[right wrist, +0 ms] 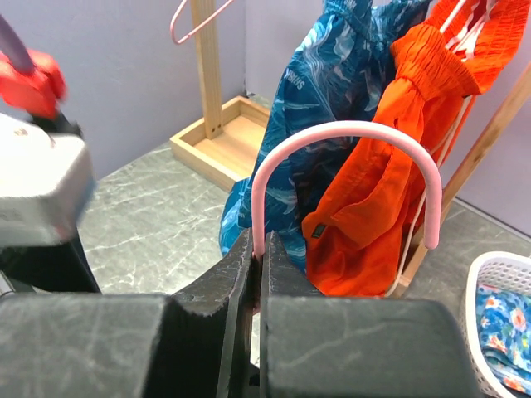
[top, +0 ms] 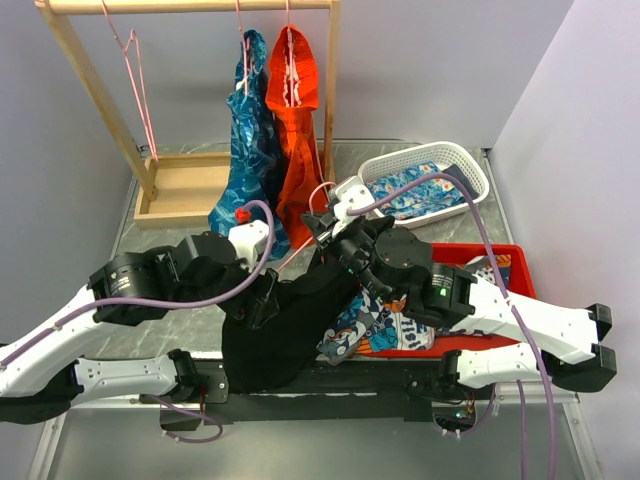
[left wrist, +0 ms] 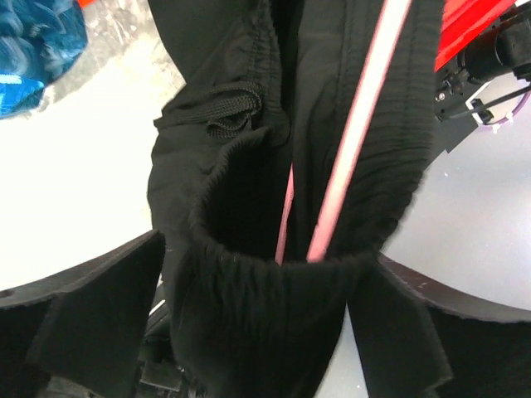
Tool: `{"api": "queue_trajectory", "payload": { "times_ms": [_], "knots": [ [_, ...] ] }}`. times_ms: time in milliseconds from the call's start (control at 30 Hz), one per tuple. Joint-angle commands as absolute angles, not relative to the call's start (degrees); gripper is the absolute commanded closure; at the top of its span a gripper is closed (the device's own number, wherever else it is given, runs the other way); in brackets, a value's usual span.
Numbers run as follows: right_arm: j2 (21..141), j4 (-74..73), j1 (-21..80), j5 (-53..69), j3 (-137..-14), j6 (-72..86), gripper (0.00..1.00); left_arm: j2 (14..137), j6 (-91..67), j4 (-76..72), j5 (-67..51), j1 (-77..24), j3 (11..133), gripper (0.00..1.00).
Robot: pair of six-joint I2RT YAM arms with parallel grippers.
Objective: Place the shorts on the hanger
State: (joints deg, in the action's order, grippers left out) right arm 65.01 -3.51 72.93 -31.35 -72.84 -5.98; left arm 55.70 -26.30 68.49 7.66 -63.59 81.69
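Only its wrist view shows the right claw [right wrist: 257, 249] pinching the hanger [right wrist: 344, 127] by the hook; the left claw [left wrist: 265, 261], in its own view, is open around the shorts [left wrist: 224, 182], pink wire inside.

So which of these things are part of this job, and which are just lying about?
In the job: the shorts, the hanger, left gripper, right gripper.
Lying about: blue garment, orange-red garment, wooden rack, spare hanger, white basket, red bin.

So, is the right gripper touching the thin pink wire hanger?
Touching. The right wrist view shows the right gripper clamped on the pink wire hanger below its hook.
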Motion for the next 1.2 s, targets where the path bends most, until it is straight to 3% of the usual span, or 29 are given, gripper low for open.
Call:
{"api": "queue_trajectory", "payload": {
  "times_ms": [0,67,167,200,300,500,567,700,867,967,1167],
  "knots": [
    [64.51,-0.97,73.65,-33.66,-76.82,-8.09,1.0,53.97,-26.11,64.09,6.24,-63.81,79.55,0.18],
    [64.69,-1.14,73.65,-33.84,-77.17,-8.35,1.0,52.82,-26.19,62.23,6.76,-63.81,78.4,0.26],
    [65.13,-1.14,73.65,-33.84,-77.61,-8.35,1.0,51.24,-26.54,58.72,6.94,-63.81,76.73,0.48],
    [65.13,-1.23,73.65,-33.84,-77.61,-8.35,1.0,50.89,-26.63,57.67,6.86,-63.81,75.77,0.65],
    [65.65,-1.49,73.65,-34.1,-78.13,-8.26,1.0,49.49,-27.07,54.5,8.43,-63.81,73.84,0.99],
    [66.44,-1.93,73.65,-33.92,-78.22,-7.3,1.0,44.57,-27.69,50.89,10.02,-63.81,70.93,0.99],
    [66.97,-2.28,73.65,-33.67,-78.31,-6.42,0.91,43.6,-27.77,51.5,10.46,-63.81,71.28,0.99],
    [67.41,-2.9,73.65,-31.12,-79.01,-5.01,0.58,42.37,-27.86,52.03,10.37,-63.81,70.84,0.99],
    [67.5,-3.25,73.65,-31.9,-79.45,-3.52,0.3,39.73,-26.98,51.77,9.5,-63.81,70.58,0.99],
    [66.19,-2.38,73.57,-34.79,-78.66,-2.29,0.21,39.02,-26.46,53.08,9.41,-63.81,71.89,0.99],
    [62.76,-3.86,68.67,-40.88,-78.4,4.73,0.17,37.97,-27.33,56.07,10.46,-63.81,73.3,0.99]
  ]
}}
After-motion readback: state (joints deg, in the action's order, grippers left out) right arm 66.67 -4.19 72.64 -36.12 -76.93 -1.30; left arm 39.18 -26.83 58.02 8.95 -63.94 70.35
